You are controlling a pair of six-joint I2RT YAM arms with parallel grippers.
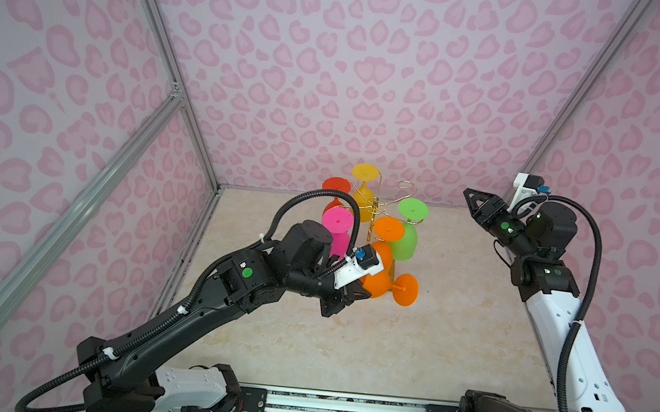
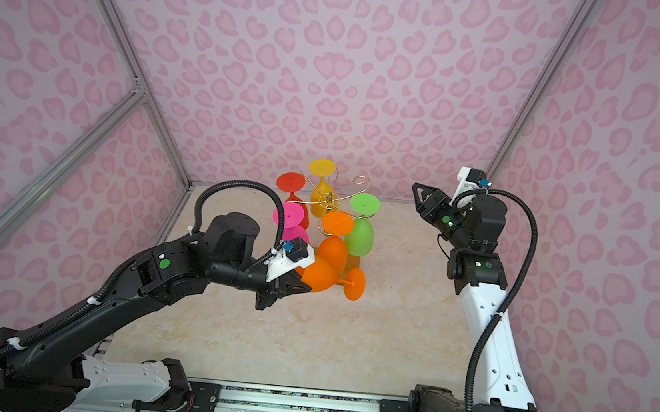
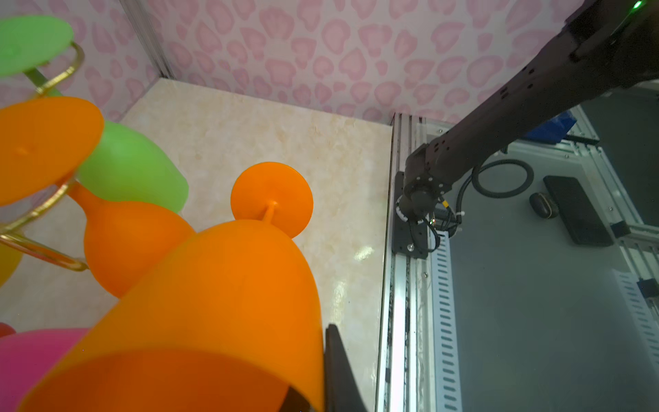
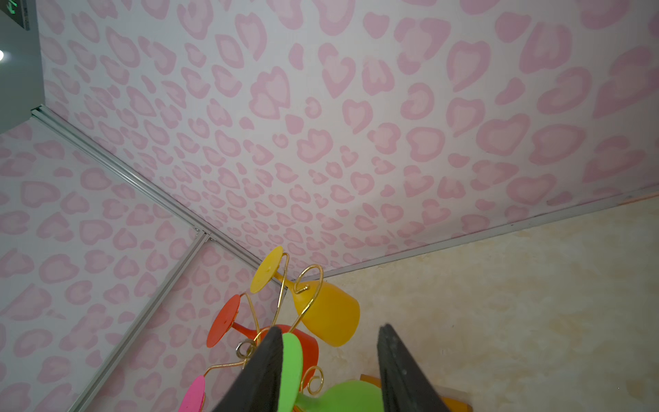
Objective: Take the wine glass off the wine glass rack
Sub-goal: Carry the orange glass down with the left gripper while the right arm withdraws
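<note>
**Orange glass free of the rack, held by its rim**

We see the left gripper [image 1: 354, 295] pinching the loose orange plastic wine glass [image 1: 376, 283] by the thin wall of its bowl at the rim. One finger [image 3: 337, 360] lies outside the bowl and the other seems tucked inside. That grip explains the pose: the glass lies on its side, high over the cream marble-patterned tabletop [image 1: 347, 342], with its round foot pointing away from the arm. The foot is clear of the table.

The thin gold wire wine glass rack [image 1: 378, 212] stands just behind it. Five glasses hang there upside down by their feet in the curled arms: yellow [image 1: 363, 196], red [image 1: 337, 185], pink [image 1: 337, 220], green [image 1: 413, 211] and a second orange glass [image 1: 388, 230]. One curl at the back is bare. The held bowl sits close beside the hanging orange one, and we cannot say whether they touch.

The right gripper [image 1: 472, 199] hovers high and well apart from the rack. Its fingers [image 4: 396, 364] are spread with nothing between them, so we judge it is parked out of the way.

By our reading the removal itself is done. What remains is carrying the glass clear of its neighbours and setting it down. A rim pinch is a light hold, so a knock against the hanging glasses could twist it loose.
</note>
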